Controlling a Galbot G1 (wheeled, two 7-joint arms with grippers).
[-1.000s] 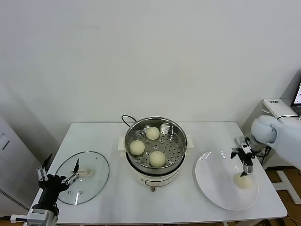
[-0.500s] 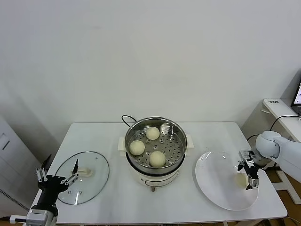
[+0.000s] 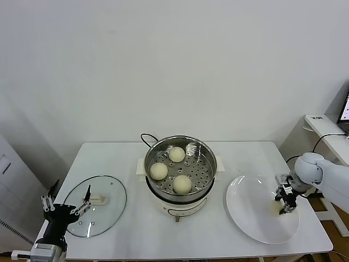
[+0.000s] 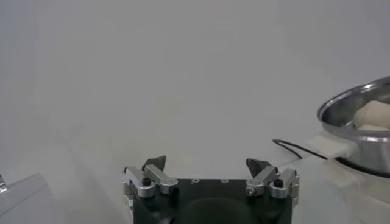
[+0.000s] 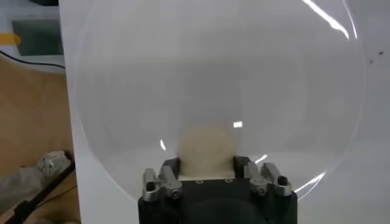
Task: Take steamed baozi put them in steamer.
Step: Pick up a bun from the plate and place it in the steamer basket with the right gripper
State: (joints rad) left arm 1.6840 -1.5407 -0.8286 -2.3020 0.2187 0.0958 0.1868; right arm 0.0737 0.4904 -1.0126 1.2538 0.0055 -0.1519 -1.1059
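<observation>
Far lower left of the head view, the left gripper (image 3: 66, 209) is being parked off the table's (image 3: 131, 229) near corner, fingers spread wide and nothing between them, which the left wrist view backs up (image 4: 207, 170). Nothing is being asked of it right now. Just beside it the glass lid (image 3: 96, 198) is lying flat on the table.

Centre frame, the steamer (image 3: 180, 164) is sitting open with three baozi on its perforated floor: one at the back (image 3: 176, 154), one on the left (image 3: 158, 171), one at the front (image 3: 182, 184). The right side of the floor is looking bare, so that's probably the spot to aim for.

Lower right, the last baozi (image 3: 279, 206) is sitting on the plate (image 3: 245, 207), toward its right side. The right gripper (image 3: 287, 203) is being held down at it, and in the right wrist view the fingers (image 5: 170, 172) are being set either side of the bun (image 5: 206, 151). Whether it's actually being squeezed yet can't be told for sure; it looks close to contact, not clearly pinched.

To do this bit well, the squeeze is probably best kept gentle, since the bun looks soft and could get dented or pop out sideways. A straight lift off the plate is likely needed before anything sideways, plus enough height to clear the steamer's rim. Release low over the bare patch, so the others aren't being bumped.
</observation>
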